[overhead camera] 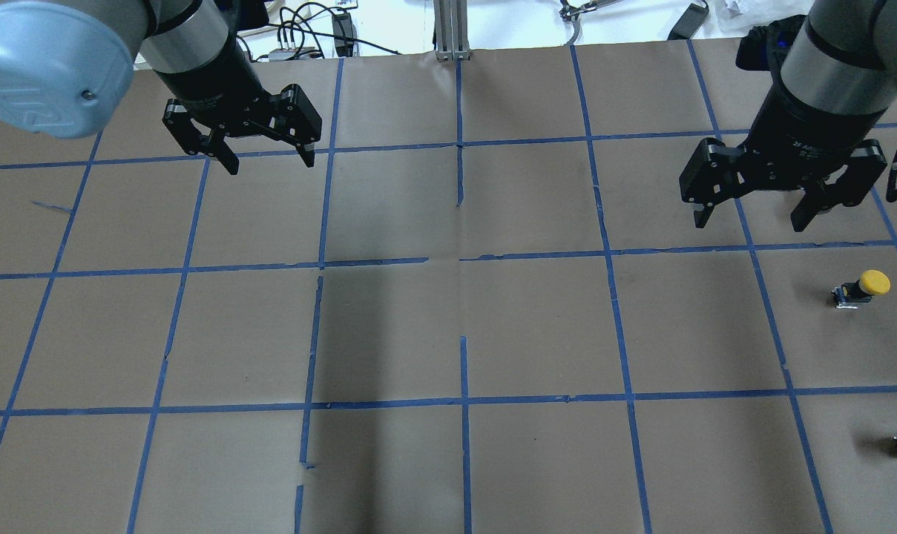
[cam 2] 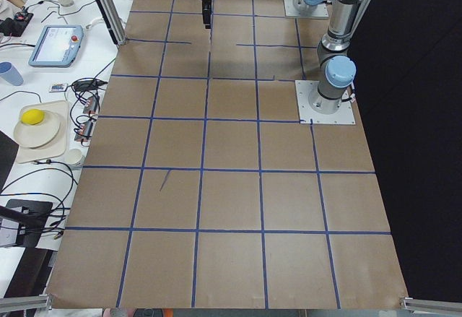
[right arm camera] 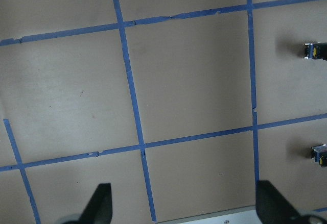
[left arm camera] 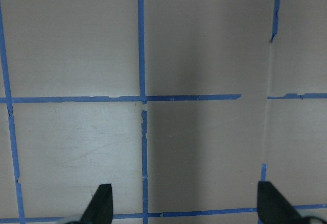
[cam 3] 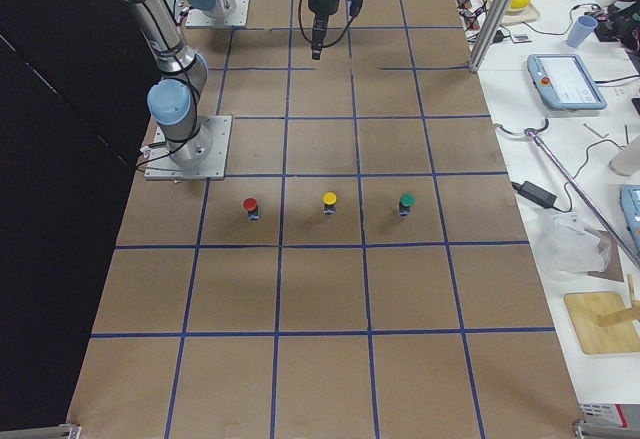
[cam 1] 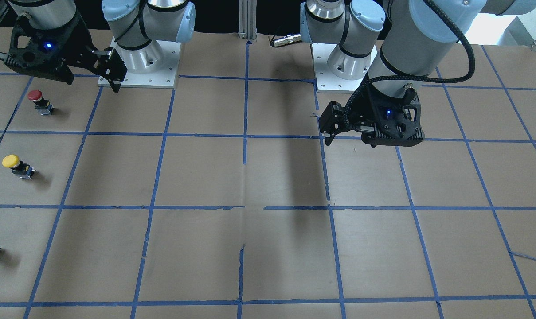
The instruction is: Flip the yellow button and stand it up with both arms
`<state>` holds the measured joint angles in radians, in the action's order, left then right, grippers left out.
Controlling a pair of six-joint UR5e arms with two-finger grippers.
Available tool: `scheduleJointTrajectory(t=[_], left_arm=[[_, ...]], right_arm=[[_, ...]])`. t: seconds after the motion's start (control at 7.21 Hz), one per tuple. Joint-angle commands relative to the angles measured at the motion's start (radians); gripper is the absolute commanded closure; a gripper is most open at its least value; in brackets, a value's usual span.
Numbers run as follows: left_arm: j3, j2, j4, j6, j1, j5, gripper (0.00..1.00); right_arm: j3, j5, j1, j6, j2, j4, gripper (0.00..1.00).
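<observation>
Small yellow-capped push button w/ dark blocky body, untouched at robot's right end.
It was on the brown paper table w/ blue tape grid, between a red-capped button and a green-capped button. It looked cap-up, but upright or tilted I could not tell for sure. In front view the green one was cut off by the frame edge, only its dark body visible. Black left gripper and black right gripper had fingers wide apart, holding nothing. The right one hung high above the table, touching none.
</observation>
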<state>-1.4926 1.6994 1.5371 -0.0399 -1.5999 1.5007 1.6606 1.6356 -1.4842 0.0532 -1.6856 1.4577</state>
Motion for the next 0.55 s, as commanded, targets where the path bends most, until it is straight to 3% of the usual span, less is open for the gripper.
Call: scheduleJointTrajectory(t=[0.0,0.14,0.28,0.42], left_arm=[[0.0,-0.001,0.0,0.0,-0.002,-0.002,0.0],[0.0,0.0,0.0,0.0,-0.002,-0.005,0.0],[0.002,-0.001,0.0,0.0,-0.002,-0.007,0.0],[0.0,0.0,0.0,0.0,0.0,-0.005,0.0]], right_arm=[[0.011,-0.005,-0.01,-0.009,-0.002,0.032,0.0],[0.011,-0.043,-0.016,-0.019,-0.003,0.032,0.0],[0.011,-0.15,-0.018,-0.001,-0.008,0.035,0.0],[0.013,-0.148,-0.018,0.0,-0.011,0.03,0.0]])
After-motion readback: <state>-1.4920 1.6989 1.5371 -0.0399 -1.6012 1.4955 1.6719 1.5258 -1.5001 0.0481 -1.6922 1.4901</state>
